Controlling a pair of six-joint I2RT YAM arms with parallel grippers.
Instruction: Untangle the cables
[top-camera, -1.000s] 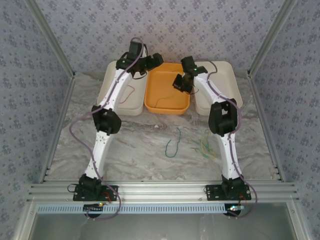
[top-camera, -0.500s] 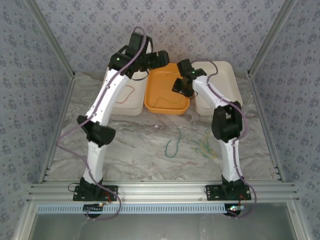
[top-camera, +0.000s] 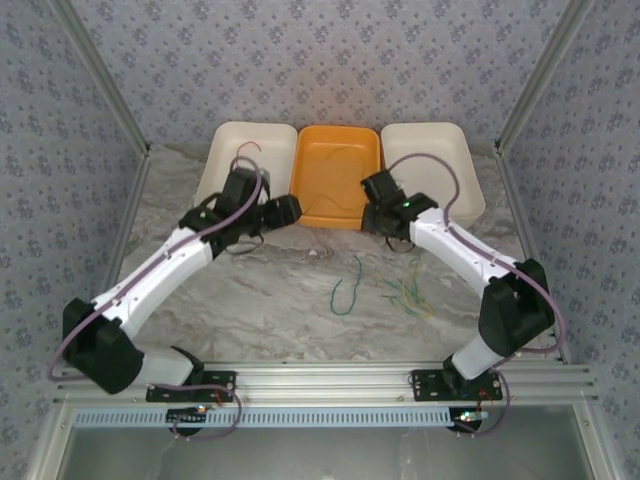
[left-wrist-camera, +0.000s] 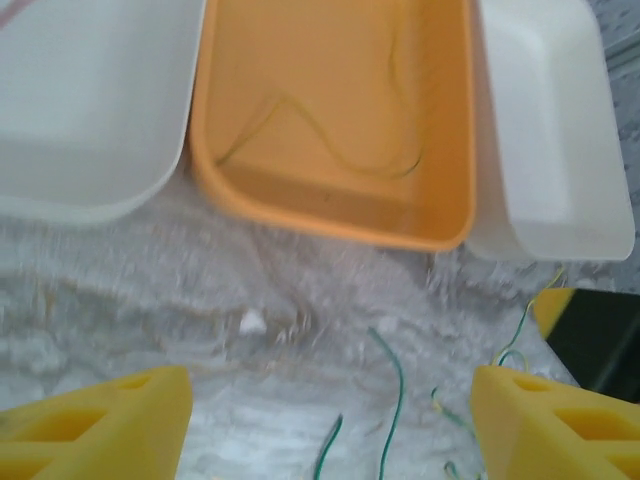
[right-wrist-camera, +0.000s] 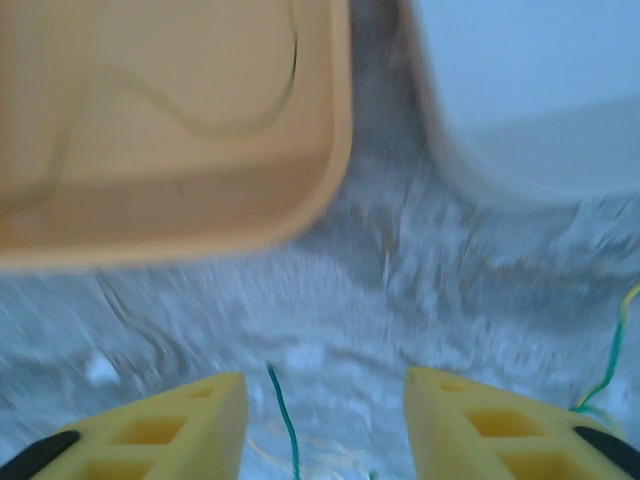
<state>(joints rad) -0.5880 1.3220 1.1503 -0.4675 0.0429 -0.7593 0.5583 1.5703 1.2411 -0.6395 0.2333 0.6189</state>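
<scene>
A green cable (top-camera: 348, 285) lies curled on the marble table, with a yellow-green tangle (top-camera: 410, 292) to its right. One yellow-olive cable (left-wrist-camera: 330, 150) lies in the orange tray (top-camera: 338, 205). A red cable (top-camera: 248, 150) rests in the left white tray (top-camera: 225, 175). My left gripper (top-camera: 285, 212) hovers at that tray's near corner, open wide, with bare table and the green cable (left-wrist-camera: 395, 390) beneath it. My right gripper (top-camera: 372, 200) is open at the orange tray's near right corner. The green cable's tip (right-wrist-camera: 285, 420) shows on the table between its fingers, apart from both.
A second white tray (top-camera: 430, 165) stands right of the orange one. A small white speck (left-wrist-camera: 250, 322) lies on the table before the trays. The right gripper's body (left-wrist-camera: 590, 340) shows at the left wrist view's right edge. Metal rails border the table.
Both arms have drawn back from over the trays and now hover over the table's middle. My right gripper went from shut to open. My left gripper's jaws narrowed a little.
</scene>
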